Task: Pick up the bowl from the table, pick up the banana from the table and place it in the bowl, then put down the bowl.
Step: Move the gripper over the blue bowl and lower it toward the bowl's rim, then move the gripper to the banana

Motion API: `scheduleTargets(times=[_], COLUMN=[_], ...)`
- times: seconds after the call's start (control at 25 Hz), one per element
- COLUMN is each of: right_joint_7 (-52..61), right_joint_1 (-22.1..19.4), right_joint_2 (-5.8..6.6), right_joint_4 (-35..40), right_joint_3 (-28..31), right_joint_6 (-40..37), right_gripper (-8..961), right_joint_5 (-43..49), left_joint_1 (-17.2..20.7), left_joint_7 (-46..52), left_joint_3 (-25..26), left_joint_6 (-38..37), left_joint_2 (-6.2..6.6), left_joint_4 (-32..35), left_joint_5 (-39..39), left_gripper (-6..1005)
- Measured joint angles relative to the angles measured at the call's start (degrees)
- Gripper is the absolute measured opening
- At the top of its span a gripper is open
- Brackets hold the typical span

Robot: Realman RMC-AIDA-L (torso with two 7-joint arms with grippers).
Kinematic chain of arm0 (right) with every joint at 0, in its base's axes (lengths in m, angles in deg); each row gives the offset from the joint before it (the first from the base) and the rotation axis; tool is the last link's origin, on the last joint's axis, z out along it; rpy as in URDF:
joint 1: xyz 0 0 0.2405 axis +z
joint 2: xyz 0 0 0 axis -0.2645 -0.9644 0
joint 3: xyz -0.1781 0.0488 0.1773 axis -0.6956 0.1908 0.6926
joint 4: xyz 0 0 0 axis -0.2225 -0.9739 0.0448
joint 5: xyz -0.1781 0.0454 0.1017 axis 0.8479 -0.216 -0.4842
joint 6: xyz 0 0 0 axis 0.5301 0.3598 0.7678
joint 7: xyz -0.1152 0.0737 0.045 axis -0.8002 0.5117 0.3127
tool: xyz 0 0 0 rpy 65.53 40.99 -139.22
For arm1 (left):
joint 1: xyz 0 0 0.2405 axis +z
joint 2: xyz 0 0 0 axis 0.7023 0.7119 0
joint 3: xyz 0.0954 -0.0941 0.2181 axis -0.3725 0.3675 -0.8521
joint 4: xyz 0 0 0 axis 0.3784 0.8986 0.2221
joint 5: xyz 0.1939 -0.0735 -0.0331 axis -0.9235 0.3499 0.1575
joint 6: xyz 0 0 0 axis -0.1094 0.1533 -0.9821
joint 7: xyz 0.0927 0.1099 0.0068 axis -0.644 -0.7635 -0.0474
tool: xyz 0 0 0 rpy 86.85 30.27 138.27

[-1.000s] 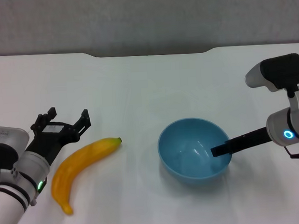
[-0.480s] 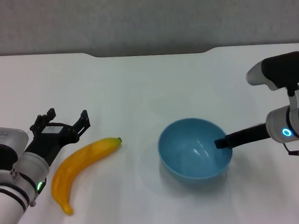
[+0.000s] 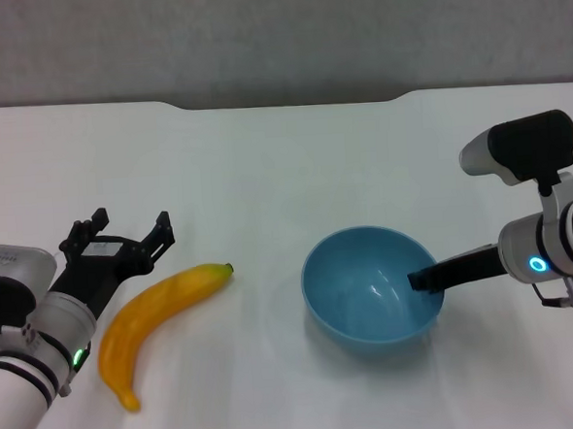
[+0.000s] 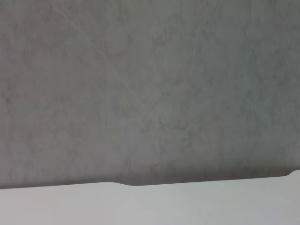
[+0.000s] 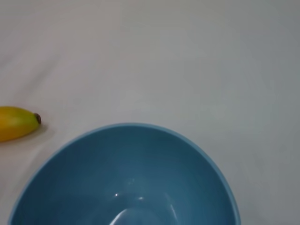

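We see the bowl (image 3: 373, 284) on the worktop (image 3: 265, 177), our right tool (image 3: 423, 279) at its 3 o'clock rim, grip untellable. The banana (image 3: 152, 322) lies unpicked at the bowl's 9 o'clock, beside our left tool (image 3: 123, 239), spread apart. Nothing is finished.

A light-blue bowl (image 3: 373, 285) sits upright on the white bench (image 3: 264, 167); a curved yellow banana (image 3: 156, 314) lies apart, dark tip toward it.

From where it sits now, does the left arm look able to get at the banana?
Probably yes. The left end effector sits open just beside the banana, and nothing lies between them; the bowl is off to the right.
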Motion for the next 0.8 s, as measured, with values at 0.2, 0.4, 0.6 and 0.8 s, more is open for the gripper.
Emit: scheduleTargets(times=[0.2, 0.4, 0.6, 0.8], right_joint_7=[-0.1, -0.2, -0.2, -0.2], right_joint_1=[0.0, -1.0, -1.5, -4.5], right_joint_2=[0.05, 0.17, 0.18, 0.33], right_joint_4=[-0.2, -0.3, -0.2, 2.4], right_joint_3=[-0.2, -0.3, -0.3, 0.3], right_joint_6=[0.4, 2.1, 3.1, 3.8], right_gripper=[236, 188, 51, 36], right_joint_5=[0.3, 0.3, 0.1, 0.1], left_joint_1=[-0.1, -0.2, -0.2, 0.0], left_joint_7=[0.0, 0.0, 0.0, -0.9], left_joint_3=[0.0, 0.0, 0.0, 0.7], left_joint_6=[0.6, 2.1, 2.7, 12.7], left_joint_2=[0.00, 0.00, 0.10, 2.34], left_joint_4=[0.0, -0.3, -0.9, -8.3], left_joint_5=[0.0, 0.0, 0.0, -0.1], left_gripper=[909, 909, 909, 909])
